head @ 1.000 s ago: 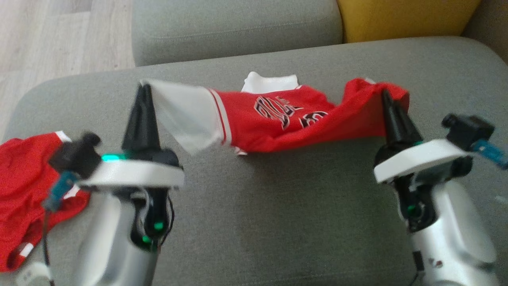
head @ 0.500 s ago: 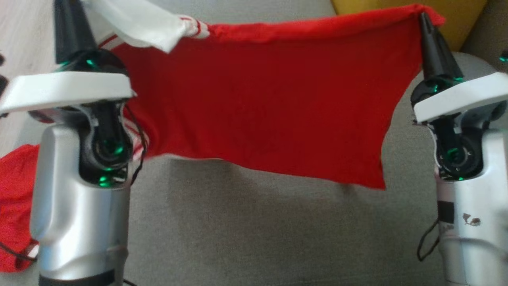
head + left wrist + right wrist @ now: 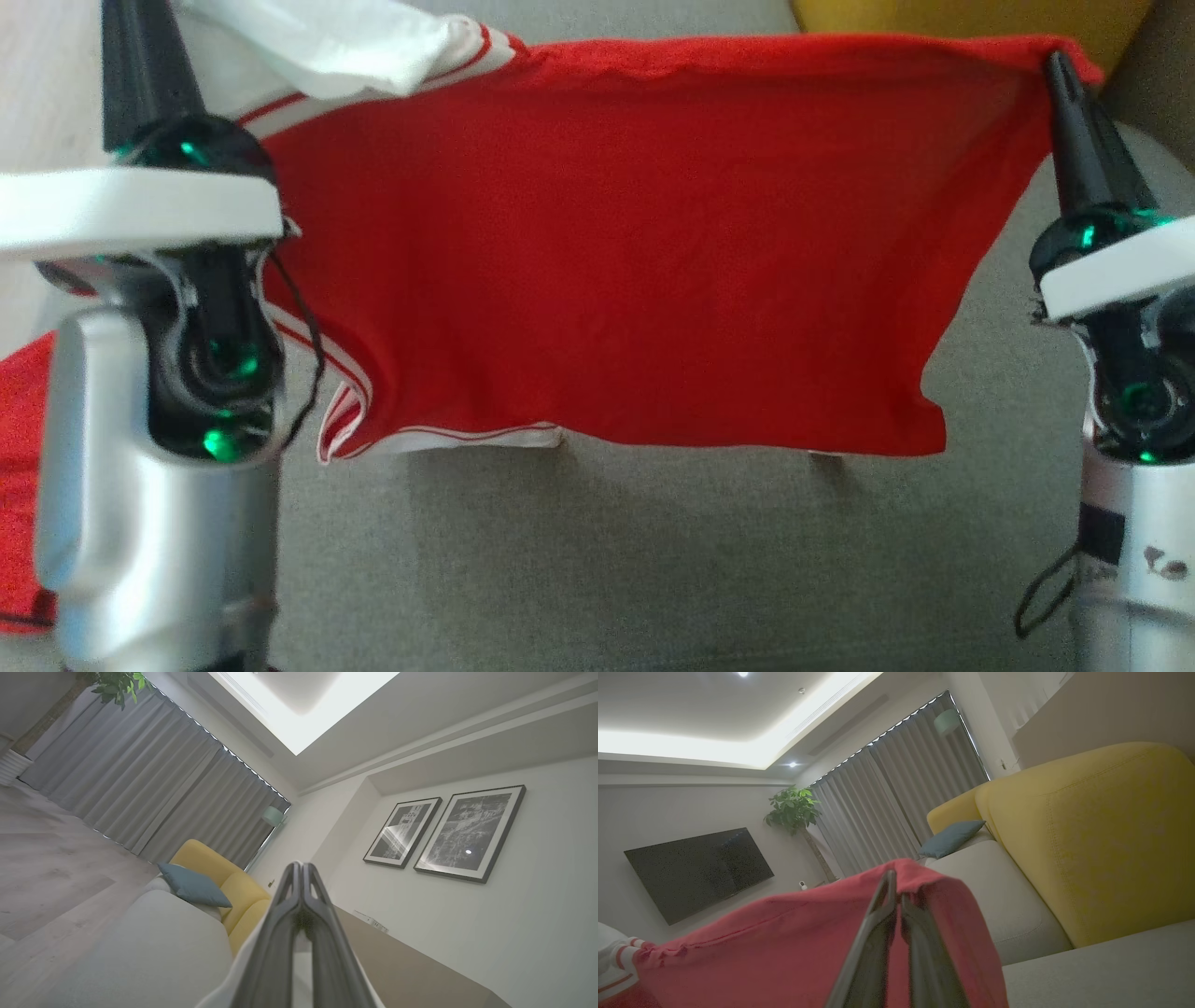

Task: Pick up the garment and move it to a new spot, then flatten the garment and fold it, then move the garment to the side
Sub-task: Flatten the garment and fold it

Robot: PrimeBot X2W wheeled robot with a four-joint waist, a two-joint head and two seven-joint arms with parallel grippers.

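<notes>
Two grippers hold the garment (image 3: pixel 616 252) stretched between them above the grey sofa (image 3: pixel 607 560). The left gripper (image 3: pixel 301 868) has its jaws pressed together, with white sleeve cloth beside its fingers. The right gripper (image 3: pixel 1060 65) has its jaws closed on the red top corner. The garment hangs as a flat sheet, hem to the right. A second red cloth (image 3: pixel 19 448) lies at the sofa's left.
</notes>
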